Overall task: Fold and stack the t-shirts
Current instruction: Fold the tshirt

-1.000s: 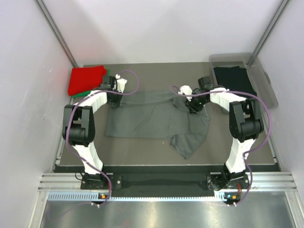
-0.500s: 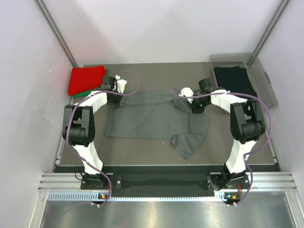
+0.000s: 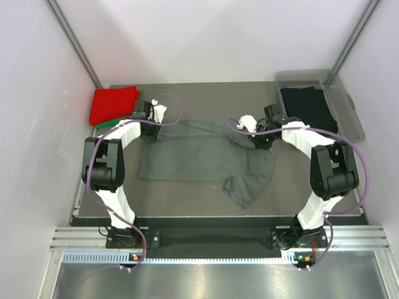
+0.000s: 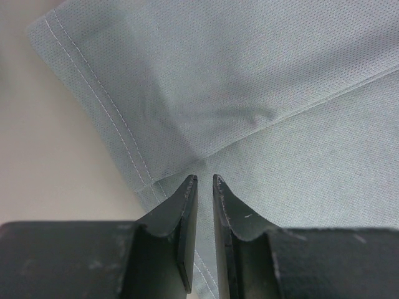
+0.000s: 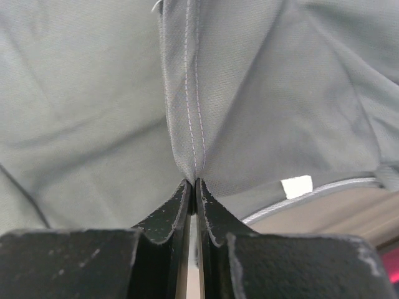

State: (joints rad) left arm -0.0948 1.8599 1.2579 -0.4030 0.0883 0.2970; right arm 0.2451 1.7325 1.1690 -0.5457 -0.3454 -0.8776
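Note:
The dark grey t-shirt (image 3: 199, 156) lies spread across the middle of the table, one part hanging toward the near edge. My left gripper (image 3: 149, 132) is at its far left corner, the jaws nearly together on the stitched hem (image 4: 124, 149), with the cloth smooth at the tips. My right gripper (image 3: 265, 141) is shut on a stitched seam (image 5: 192, 124) at the shirt's far right, and the cloth rises into the tips. The red t-shirt (image 3: 112, 104) lies folded at the back left on the green t-shirt (image 3: 105, 124). The black t-shirt (image 3: 307, 106) lies in the tub.
A clear plastic tub (image 3: 349, 121) stands at the back right against the wall. White walls close in the table on three sides. A white label (image 5: 297, 186) shows near the grey shirt's collar in the right wrist view.
My right gripper has moved a little to the right with the seam in it, drawing the shirt's far edge straighter. The left gripper has stayed in place.

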